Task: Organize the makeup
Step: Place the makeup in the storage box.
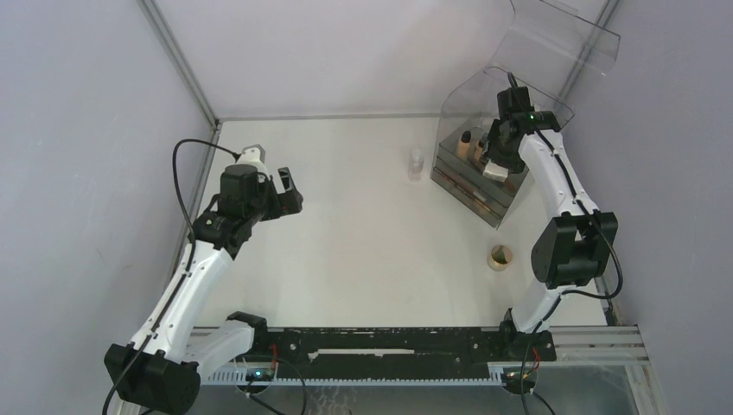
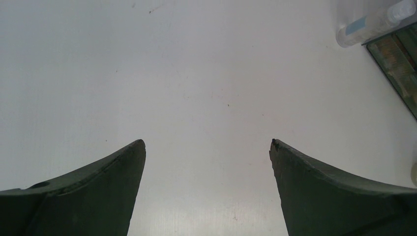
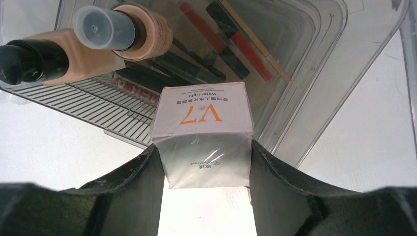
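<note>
My right gripper [image 3: 202, 162] is shut on a white box [image 3: 201, 132] marked "V7" and holds it over the near edge of the clear organizer [image 1: 481, 177]. It also shows in the top view [image 1: 494, 170]. Two tan bottles, one black-capped and one clear-capped, stand upright on the organizer's ribbed top tray. Red lip sticks [image 3: 231, 39] and black pencils [image 3: 196, 66] lie in its lower drawer. A round tan puff [image 1: 500, 257] lies on the table, near the right arm. A small clear bottle [image 1: 417, 164] stands left of the organizer. My left gripper [image 1: 290, 192] is open and empty above bare table.
The organizer's clear hinged lid [image 1: 553, 52] stands open at the back right. Grey walls [image 1: 86, 130] enclose the white table [image 1: 363, 251]. The left wrist view shows the clear bottle [image 2: 373, 24] and the organizer's corner [image 2: 398, 69] at its upper right.
</note>
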Robot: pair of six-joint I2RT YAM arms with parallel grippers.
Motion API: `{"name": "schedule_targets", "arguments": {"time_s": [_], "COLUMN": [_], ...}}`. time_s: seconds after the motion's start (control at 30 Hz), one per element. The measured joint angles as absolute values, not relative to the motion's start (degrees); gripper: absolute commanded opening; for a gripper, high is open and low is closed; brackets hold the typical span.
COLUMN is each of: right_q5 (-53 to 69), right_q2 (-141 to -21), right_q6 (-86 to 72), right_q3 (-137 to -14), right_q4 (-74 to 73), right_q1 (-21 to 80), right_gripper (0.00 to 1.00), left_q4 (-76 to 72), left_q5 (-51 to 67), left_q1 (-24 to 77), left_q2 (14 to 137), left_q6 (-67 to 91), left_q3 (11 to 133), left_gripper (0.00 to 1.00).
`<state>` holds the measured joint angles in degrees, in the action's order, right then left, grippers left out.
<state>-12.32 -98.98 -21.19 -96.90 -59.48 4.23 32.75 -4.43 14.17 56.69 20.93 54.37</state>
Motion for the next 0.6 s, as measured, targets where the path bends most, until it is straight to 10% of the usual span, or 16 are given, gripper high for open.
{"name": "schedule_targets", "arguments": {"time_s": [0.37, 0.6], "right_q5": [-13.04, -12.99], "right_q2": [-99.72, -102.59], "right_q6": [-22.00, -22.24], "right_q3": [-96.99, -97.14], "right_q4": [-59.81, -59.75], "right_q1": [3.07, 2.15], "right_gripper": [0.42, 0.70], "left_q4": [32.82, 33.30], "left_q5": [-5.34, -5.89], "left_q1": [14.17, 14.15], "left_q2": [54.68, 54.26], "left_q6": [20.49, 20.49], "left_q3": [53.98, 53.34], "left_gripper": [1.00, 1.00]}}
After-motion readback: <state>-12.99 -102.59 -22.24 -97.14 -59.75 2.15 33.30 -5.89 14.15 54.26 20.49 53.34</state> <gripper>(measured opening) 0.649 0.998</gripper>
